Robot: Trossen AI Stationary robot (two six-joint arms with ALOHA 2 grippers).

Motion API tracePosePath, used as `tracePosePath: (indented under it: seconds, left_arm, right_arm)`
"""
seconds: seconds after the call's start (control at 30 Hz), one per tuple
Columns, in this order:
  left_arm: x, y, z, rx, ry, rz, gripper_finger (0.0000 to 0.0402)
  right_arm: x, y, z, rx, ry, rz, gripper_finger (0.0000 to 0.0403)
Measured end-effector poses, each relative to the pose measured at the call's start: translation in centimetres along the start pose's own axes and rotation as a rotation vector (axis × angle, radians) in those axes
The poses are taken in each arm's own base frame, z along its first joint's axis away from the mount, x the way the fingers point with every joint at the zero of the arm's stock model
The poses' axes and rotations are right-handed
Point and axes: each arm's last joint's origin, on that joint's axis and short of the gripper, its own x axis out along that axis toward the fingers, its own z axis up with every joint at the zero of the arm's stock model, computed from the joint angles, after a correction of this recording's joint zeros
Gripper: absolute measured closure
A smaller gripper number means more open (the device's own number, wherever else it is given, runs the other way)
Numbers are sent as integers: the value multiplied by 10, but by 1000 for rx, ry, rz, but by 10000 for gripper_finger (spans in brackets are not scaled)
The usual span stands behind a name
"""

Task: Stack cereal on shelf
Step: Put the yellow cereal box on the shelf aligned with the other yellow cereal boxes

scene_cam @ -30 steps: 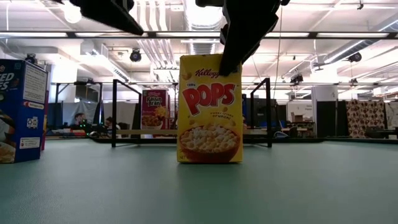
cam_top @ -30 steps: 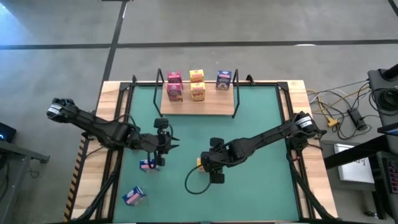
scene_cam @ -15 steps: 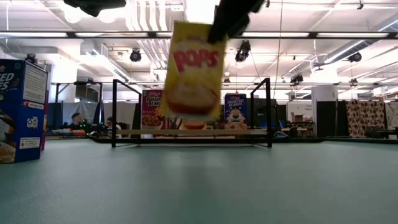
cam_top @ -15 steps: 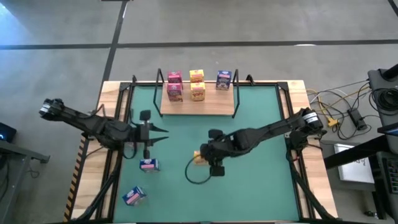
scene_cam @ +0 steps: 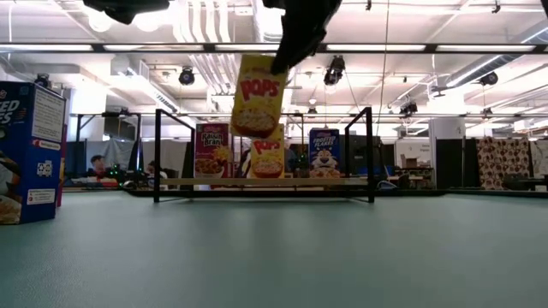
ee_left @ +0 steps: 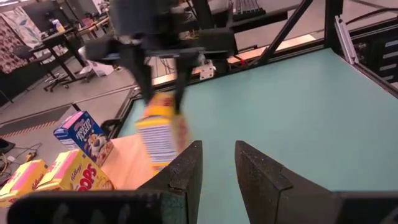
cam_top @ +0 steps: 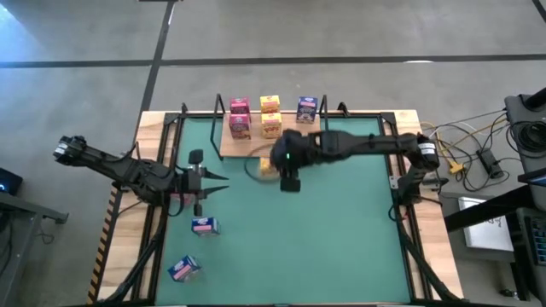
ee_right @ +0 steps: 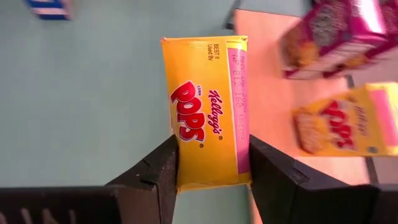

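Carried up from mid-surface, the right gripper (cam_top: 270,164) now hangs at the front edge of the light-wood shelf (cam_top: 294,147), clamped on a small yellow Corn Pops cereal box (ee_right: 208,112) between its fingers. Over the green surface's (cam_top: 341,222) left side, the left gripper (cam_top: 220,182) waits nearly closed and empty.
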Motion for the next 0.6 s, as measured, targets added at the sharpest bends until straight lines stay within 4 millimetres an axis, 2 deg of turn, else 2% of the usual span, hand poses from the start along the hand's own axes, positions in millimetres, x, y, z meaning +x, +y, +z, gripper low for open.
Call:
tracePosePath:
  seconds: [0.13, 0.27, 0.43, 0.6]
  left_arm:
    - [0, 0, 0, 2, 1, 3, 324]
    - [0, 0, 0, 11, 1, 3, 324]
    - [0, 0, 0, 20, 1, 4, 324]
    - [0, 0, 0, 25, 1, 4, 324]
  right_arm:
    - [4, -31, -6, 41, 11, 12, 248]
    - [10, -54, -11, 74, 12, 20, 248]
    - [17, -68, -13, 73, 8, 6, 249]
    - [31, -70, -9, 35, 12, 6, 251]
